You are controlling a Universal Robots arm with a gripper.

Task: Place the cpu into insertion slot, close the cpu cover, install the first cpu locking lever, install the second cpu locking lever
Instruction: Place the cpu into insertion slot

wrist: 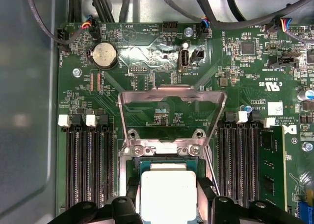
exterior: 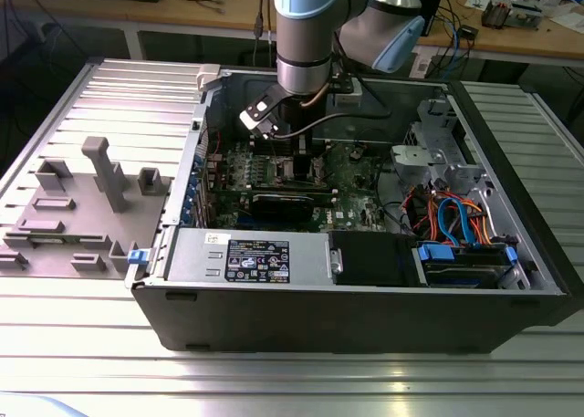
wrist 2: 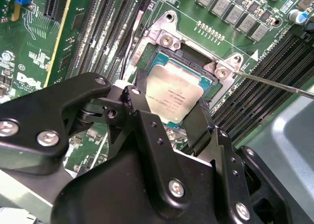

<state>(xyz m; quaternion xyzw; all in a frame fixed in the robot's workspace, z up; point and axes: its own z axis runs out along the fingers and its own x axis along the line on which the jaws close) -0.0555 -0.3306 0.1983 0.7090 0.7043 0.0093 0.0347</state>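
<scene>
Cpu (wrist 2: 174, 94) sits in or just over the insertion slot (wrist 2: 206, 77), can't tell which, with my fingers (wrist 2: 198, 126) pinching two opposite edges. Probably light, stiff and fragile underneath, so grip the edges only and keep it level. Beyond the slot the cpu cover (wrist: 171, 92) stands flipped open, with memory slots (wrist: 88, 170) on either side.

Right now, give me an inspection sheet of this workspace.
Surface: slatted metal table bearing an open computer case.
Job's things: cpu in or just over the insertion slot; cpu cover swung open; a locking lever unlatched.
Clutter: grey fixture blocks on the exterior view's left.
Grippers: tool shut on the cpu's sides.
Cables: blue and orange cables inside the case.
Surroundings: wooden bench behind, littered with wires.
</scene>
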